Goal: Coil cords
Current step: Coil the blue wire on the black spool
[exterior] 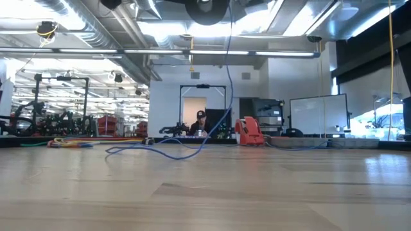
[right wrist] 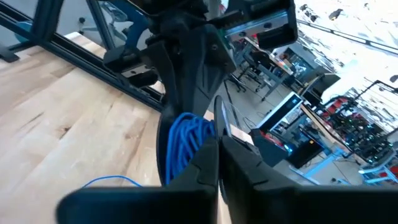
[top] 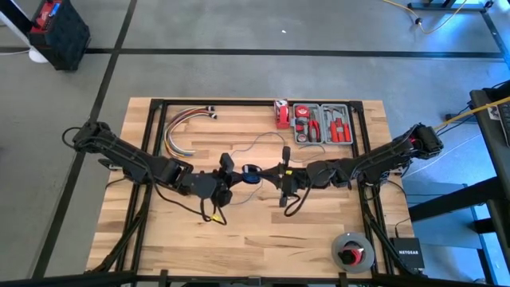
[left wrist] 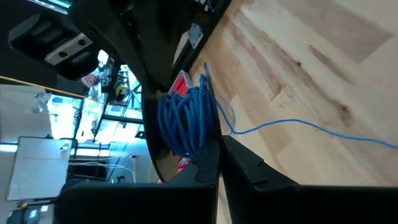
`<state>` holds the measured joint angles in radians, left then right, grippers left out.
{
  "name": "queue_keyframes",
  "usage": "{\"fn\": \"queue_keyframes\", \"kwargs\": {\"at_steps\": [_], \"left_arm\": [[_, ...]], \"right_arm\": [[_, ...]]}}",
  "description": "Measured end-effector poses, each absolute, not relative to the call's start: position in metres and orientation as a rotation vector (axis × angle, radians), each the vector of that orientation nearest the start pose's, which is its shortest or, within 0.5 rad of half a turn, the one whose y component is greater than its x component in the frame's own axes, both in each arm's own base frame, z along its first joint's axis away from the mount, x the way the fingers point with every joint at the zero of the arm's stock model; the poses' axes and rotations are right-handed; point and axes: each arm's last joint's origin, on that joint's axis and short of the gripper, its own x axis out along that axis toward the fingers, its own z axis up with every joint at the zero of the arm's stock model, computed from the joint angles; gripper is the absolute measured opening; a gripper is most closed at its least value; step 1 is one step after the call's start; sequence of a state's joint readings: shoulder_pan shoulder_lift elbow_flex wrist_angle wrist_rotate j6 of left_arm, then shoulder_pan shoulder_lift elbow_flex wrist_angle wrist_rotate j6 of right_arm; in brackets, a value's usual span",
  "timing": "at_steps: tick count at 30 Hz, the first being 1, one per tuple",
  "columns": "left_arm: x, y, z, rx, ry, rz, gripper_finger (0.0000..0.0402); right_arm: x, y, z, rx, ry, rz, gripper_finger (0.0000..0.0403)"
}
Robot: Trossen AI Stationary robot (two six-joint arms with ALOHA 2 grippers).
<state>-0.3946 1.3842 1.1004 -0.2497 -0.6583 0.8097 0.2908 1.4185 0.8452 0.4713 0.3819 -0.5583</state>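
Observation:
The cord is a thin blue wire, partly wound into a small coil (top: 251, 174) that hangs in the air above the table's middle, between my two grippers. My left gripper (left wrist: 217, 152) comes at the coil (left wrist: 185, 121) from the left and is shut at it. My right gripper (right wrist: 217, 146) comes from the right and is shut at the coil's (right wrist: 183, 146) other side. A loose tail (exterior: 229, 70) drops from the coil and lies in slack curves on the wood (exterior: 160, 151), running toward the far edge (top: 267, 139). My left gripper pinches strands at one edge of the coil (left wrist: 205, 140) between its two fingertips, reaching in nearly level from the table's left. The coil stands lifted clear of the table. My right gripper pinches the coil's opposite edge (right wrist: 205, 140) at its fingertips, coming level from the table's right. How many strands lie between its fingers is hidden by the fingers themselves.
A bundle of red, yellow and white wires (top: 185, 127) lies at the far left. A red tape measure (top: 280, 114) and a tray of red-handled tools (top: 323, 123) sit at the far edge. A round reel (top: 352, 251) rests at the near right corner.

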Motion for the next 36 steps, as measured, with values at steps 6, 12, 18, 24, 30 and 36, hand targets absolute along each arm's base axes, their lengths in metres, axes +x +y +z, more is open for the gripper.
{"fn": "queue_keyframes", "kwargs": {"at_steps": [6, 12, 18, 24, 30, 36], "left_arm": [[0.285, -0.099, 0.306, 1.009, 0.543, 0.060, 0.0014], [0.286, -0.095, 0.307, 0.908, 0.542, 0.146, 0.0054], [0.279, -0.099, 0.311, 0.779, 0.526, 0.309, 0.0120], [0.283, -0.089, 0.292, 0.391, 0.473, 0.415, 0.0143], [0.311, -0.068, 0.242, 0.082, 0.285, 0.472, 0.0135], [0.340, -0.047, 0.218, -0.045, 0.183, 0.475, 0.0132]], "right_arm": [[0.303, 0.077, 0.272, -0.593, 0.126, -0.086, 0.0005], [0.300, 0.074, 0.275, -0.616, 0.152, -0.184, 0.0004], [0.288, 0.067, 0.294, -0.587, 0.123, -0.329, 0.0002], [0.279, 0.058, 0.311, -0.522, 0.070, -0.447, 0.0002], [0.285, 0.039, 0.302, -0.468, 0.055, -0.522, 0.0001], [0.297, 0.029, 0.293, -0.464, 0.027, -0.534, 0.0001]]}}
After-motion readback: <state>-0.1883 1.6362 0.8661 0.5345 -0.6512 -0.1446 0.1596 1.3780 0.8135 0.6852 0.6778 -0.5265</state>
